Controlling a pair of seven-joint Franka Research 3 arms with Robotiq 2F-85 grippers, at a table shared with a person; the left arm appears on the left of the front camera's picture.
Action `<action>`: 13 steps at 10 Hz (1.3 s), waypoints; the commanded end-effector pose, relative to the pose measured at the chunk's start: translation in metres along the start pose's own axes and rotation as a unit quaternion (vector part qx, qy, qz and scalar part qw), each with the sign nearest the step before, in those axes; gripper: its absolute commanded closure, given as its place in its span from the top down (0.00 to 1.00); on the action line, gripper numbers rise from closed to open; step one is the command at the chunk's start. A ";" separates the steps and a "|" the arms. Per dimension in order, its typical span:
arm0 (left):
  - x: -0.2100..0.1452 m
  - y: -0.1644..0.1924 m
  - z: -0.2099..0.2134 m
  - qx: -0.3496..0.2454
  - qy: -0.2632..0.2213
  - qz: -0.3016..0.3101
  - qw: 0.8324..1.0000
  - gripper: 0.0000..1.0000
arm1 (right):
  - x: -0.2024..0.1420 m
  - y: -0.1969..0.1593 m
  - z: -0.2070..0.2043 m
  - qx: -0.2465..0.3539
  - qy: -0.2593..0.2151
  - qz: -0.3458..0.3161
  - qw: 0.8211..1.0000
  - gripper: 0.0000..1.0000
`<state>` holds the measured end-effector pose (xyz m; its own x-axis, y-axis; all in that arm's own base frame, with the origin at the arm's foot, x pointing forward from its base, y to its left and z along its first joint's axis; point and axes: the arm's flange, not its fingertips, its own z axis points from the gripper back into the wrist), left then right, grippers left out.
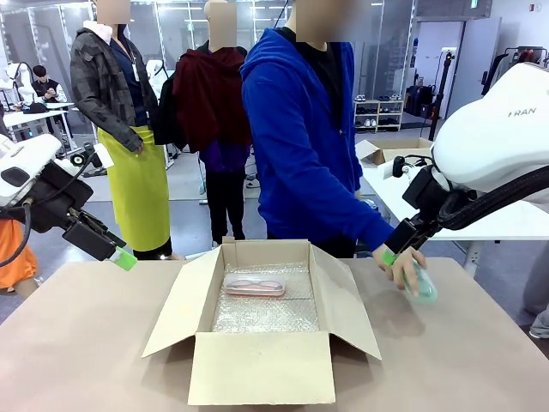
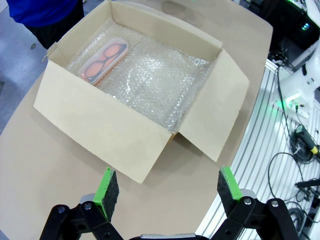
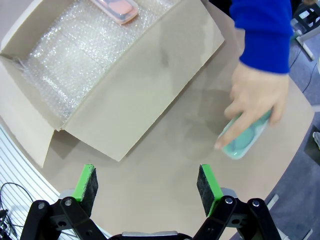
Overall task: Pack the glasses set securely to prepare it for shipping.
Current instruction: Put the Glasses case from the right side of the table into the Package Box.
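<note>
Bubble wrap (image 2: 155,85) lines the box (image 1: 257,369) beyond my open, empty left hand (image 2: 167,175) to cushion the pink case (image 1: 255,286) inside, while my right hand (image 3: 146,175), also open, hangs short of the mint green case (image 3: 245,137), which a person's hand (image 3: 257,95) holds on the tabletop (image 3: 165,150), likely offering it.

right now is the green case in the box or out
Out. The green case is on the table beside the box, under a person's hand.
</note>
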<state>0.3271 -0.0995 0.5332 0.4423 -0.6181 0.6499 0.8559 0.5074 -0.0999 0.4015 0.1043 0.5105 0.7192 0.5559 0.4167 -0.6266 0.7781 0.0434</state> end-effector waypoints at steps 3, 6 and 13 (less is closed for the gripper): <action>0.000 0.000 0.002 -0.010 -0.004 -0.001 1.000 1.00 | 0.004 0.004 0.000 -0.005 0.001 -0.009 1.000 1.00; 0.000 0.000 0.002 -0.010 -0.004 -0.001 1.000 1.00 | 0.004 0.004 0.000 -0.005 0.001 -0.009 1.000 1.00; 0.000 0.000 0.002 -0.010 -0.004 -0.001 1.000 1.00 | 0.000 0.000 0.000 0.000 0.000 0.000 1.000 1.00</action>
<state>0.3271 -0.0995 0.5332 0.4423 -0.6181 0.6499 0.8559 0.5074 -0.0999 0.4015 0.1039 0.5104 0.7195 0.5554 0.4169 -0.6262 0.7784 0.0437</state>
